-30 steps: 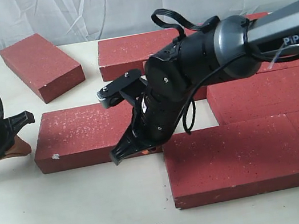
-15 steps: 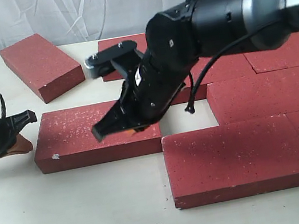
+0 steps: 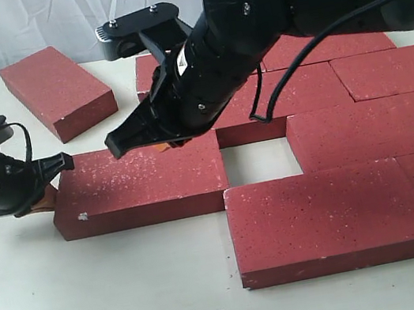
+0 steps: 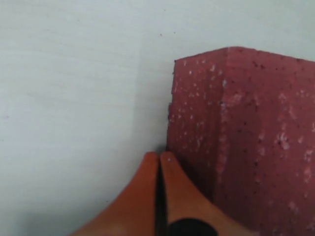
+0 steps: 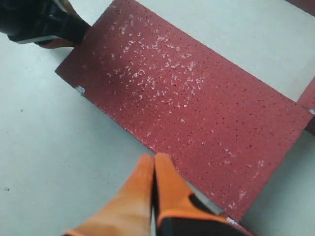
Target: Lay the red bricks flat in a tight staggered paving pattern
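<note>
Several red bricks lie flat. One brick (image 3: 140,184) (image 5: 187,93) (image 4: 246,128) sits in the middle row, with a gap (image 3: 256,161) between it and the paved bricks (image 3: 326,218) on the right. My left gripper (image 3: 46,198) (image 4: 158,156) is shut, and its orange tips touch that brick's left end. Also shut and holding nothing, my right gripper (image 3: 153,145) (image 5: 153,158) hangs raised over the brick's long edge. Another loose brick (image 3: 58,91) lies angled at the back left.
More paved bricks (image 3: 371,130) fill the right side up to the back row (image 3: 177,76). A white curtain (image 3: 47,22) hangs behind the table. Bare tabletop (image 3: 104,301) spreads along the front left.
My right arm has risen and swung back and left off the table. My left gripper has moved right to the brick's left end, and the brick has shifted slightly right.
</note>
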`<move>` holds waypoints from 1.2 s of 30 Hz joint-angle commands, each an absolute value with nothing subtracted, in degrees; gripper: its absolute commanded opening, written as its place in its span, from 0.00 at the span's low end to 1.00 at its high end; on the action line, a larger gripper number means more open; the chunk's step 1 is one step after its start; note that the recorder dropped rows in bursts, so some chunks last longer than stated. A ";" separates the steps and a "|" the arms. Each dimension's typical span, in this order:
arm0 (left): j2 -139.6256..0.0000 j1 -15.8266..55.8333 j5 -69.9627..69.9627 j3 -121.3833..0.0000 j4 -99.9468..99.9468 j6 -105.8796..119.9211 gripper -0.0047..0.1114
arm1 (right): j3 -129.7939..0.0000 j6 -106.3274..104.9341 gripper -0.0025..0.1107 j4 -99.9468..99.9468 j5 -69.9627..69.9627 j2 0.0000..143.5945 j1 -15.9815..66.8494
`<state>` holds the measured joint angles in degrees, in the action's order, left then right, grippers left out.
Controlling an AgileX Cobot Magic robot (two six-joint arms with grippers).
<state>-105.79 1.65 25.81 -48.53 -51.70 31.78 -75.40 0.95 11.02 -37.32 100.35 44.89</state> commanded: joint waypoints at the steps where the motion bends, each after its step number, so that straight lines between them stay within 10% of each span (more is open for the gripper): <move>1: -105.73 3.17 25.86 -48.22 -52.47 31.98 0.04 | -75.75 1.14 0.02 9.32 -37.21 100.06 44.50; 16: -105.73 6.42 25.28 -48.22 -53.07 31.98 0.04 | -75.75 3.74 0.02 9.02 -37.82 100.06 43.54; 36: -105.36 8.32 26.24 -50.97 -44.96 30.67 0.04 | -72.56 -2.96 0.02 12.60 -54.29 100.16 19.33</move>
